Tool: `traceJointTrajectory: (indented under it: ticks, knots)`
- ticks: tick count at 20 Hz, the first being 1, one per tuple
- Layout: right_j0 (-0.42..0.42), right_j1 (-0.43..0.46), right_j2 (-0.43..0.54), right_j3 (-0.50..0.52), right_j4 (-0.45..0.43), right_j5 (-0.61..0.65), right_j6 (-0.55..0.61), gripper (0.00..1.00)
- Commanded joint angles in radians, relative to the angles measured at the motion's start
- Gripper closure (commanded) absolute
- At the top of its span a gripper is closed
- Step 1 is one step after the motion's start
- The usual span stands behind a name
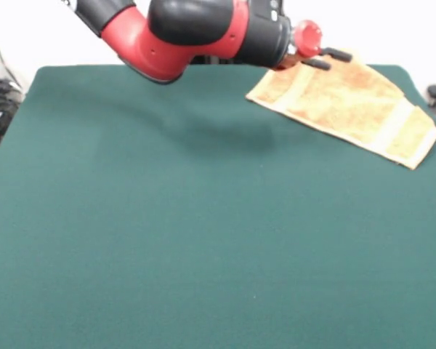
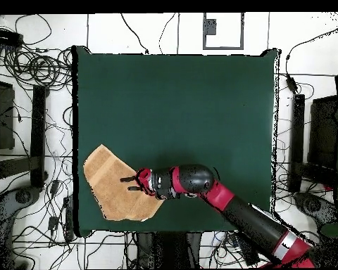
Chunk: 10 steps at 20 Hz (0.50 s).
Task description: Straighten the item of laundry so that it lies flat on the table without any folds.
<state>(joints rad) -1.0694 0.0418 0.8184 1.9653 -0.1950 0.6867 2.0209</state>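
Note:
The orange-tan towel (image 1: 352,105) lies at the far right of the dark green table (image 1: 167,240), with a pale band across it near its right end. In the overhead view the towel (image 2: 108,190) sits at the table's (image 2: 186,98) lower left corner, reaching the edges, and its outline is uneven. My gripper (image 1: 340,61) hovers over the towel's far left part, pointing sideways. Its two black fingers stand apart with nothing between them. The overhead view shows the gripper (image 2: 126,184) over the towel's right half.
My red and black arm (image 1: 196,33) crosses above the table's far edge and throws a shadow on the table. Cables and stands (image 2: 38,133) surround the table on the floor.

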Motion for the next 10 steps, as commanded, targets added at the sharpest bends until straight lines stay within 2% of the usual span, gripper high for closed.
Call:
traceJointTrajectory:
  ticks: [1,5,10]
  knots:
    - [0.105,-0.026,0.001,-0.207,-0.084,0.025,-0.164,0.0]
    - [0.155,-0.07,-0.038,-0.243,-0.19,-0.071,-0.142,0.0]
    - [0.19,-0.033,-0.047,-0.319,-0.307,-0.13,-0.163,0.0]
